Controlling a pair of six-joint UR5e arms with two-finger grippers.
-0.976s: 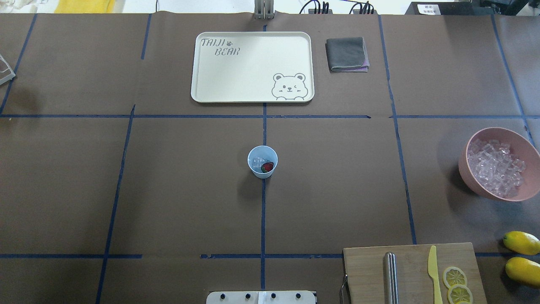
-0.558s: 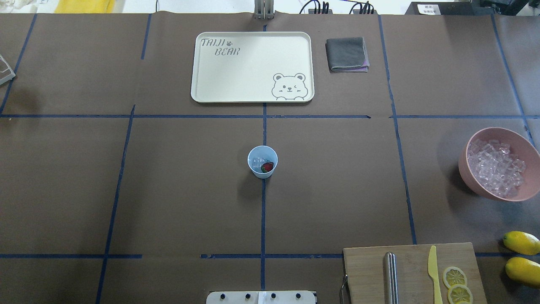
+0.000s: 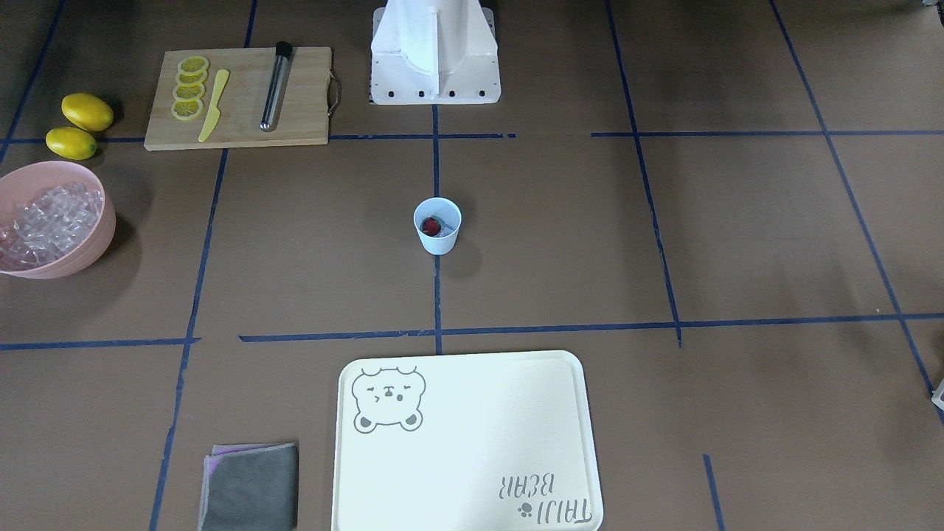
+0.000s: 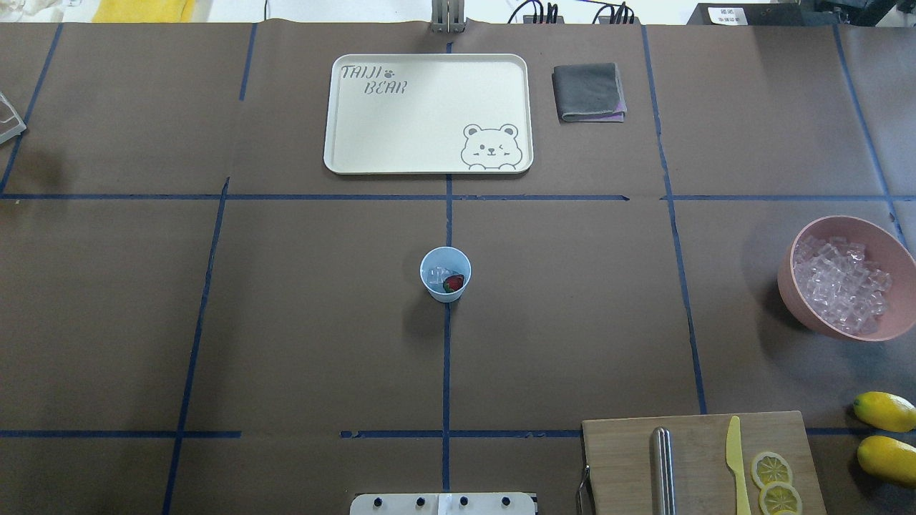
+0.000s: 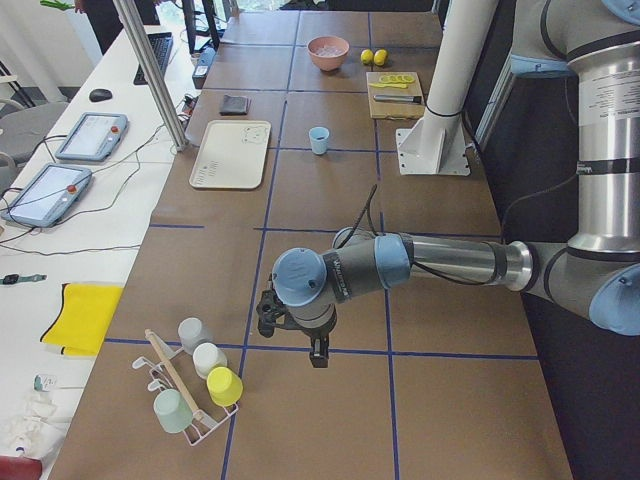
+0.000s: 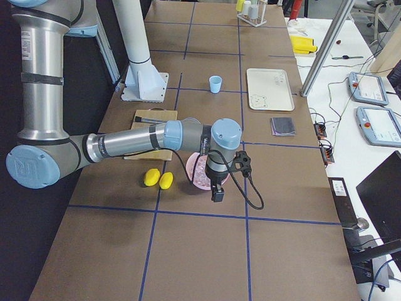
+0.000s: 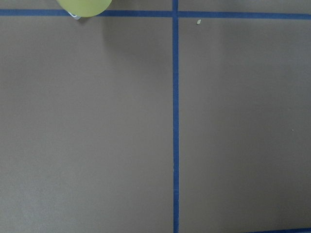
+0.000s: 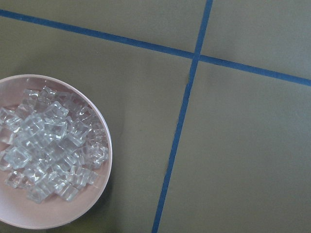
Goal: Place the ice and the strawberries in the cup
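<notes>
Right now, nearest the robot's base and to the right of the cup (image 4: 445,295), you have the cutting board (image 4: 622,458) carrying a metal rod (image 4: 663,472), a yellow knife (image 4: 734,458) and lemon slices (image 4: 771,468), with two whole lemons (image 4: 884,410) just past its right edge. The cup itself stands upright on the brown desk (image 4: 286,322), on a blue tape line straight out from the base, and nothing is touching it. Look inside and you see the strawberry (image 4: 454,283) lying against clear ice (image 4: 436,274). Far to the cup's right sits the pink bowl (image 4: 785,279), heaped with more of the ice. The right fingers (image 6: 217,192) hang above the desk just beside that bowl, which fills the lower left of the right wrist view. They appear only in the side view, so you cannot tell whether they are open or closed. Far to the cup's left, the left fingers (image 5: 316,352) hover over bare desk near a yellow cup (image 5: 224,385). Again you cannot tell their state. Beyond the cup lies the cream tray (image 4: 429,114) with a bear printed on it, and a folded grey cloth (image 4: 588,91) rests just to its right.
</notes>
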